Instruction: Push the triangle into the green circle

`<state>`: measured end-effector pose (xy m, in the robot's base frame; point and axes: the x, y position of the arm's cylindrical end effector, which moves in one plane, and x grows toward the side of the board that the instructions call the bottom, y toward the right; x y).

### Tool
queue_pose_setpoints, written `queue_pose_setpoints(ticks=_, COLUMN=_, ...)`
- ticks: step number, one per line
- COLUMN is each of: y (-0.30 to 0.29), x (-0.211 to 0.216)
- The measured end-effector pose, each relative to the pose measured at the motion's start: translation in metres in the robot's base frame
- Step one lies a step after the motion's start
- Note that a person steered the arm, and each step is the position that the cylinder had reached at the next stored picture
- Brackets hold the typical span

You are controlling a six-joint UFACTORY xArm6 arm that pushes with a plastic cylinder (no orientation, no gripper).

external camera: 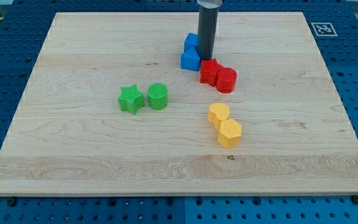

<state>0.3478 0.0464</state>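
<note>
Blue triangle [190, 60] sits near the worktop's [73, 155] top centre, its apex toward the view's top; beside it another blue block [192, 42]; no writing is legible, only a marker tag [322, 28] at the top-right corner; no pincer exists here; my tip [205, 58] touches the triangle's right side; green circle [158, 96] lies well apart, lower left.

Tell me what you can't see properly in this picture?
- My tip: in the camera view it ends at the blue blocks, but whether it touches them is unclear.
- Rear blue block: the rod covers its right part, so its shape is unclear.
- Rod's upper part: cut off by the view's top edge.
- Front blue block: looks like the triangle, too small for certainty.
</note>
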Motion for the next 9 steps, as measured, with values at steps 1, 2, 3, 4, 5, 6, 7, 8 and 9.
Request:
queue_pose_setpoints(ticks=1, y=-0.009, x=-0.004)
queue_pose_setpoints(ticks=2, y=-0.022, x=-0.004)
queue_pose_setpoints(ticks=3, y=-0.022, x=-0.004)
queue_pose_setpoints(ticks=4, y=-0.025, x=-0.002)
queue_pose_setpoints(ticks=5, y=-0.030, x=0.002)
queue_pose_setpoints(ticks=6, y=-0.031, x=0.013)
queue_pose_setpoints(ticks=7, y=-0.031, x=0.018)
queue_pose_setpoints(ticks=8, y=-0.054, x=-0.019)
queue_pose_setpoints(ticks=9, y=-0.058, x=-0.015)
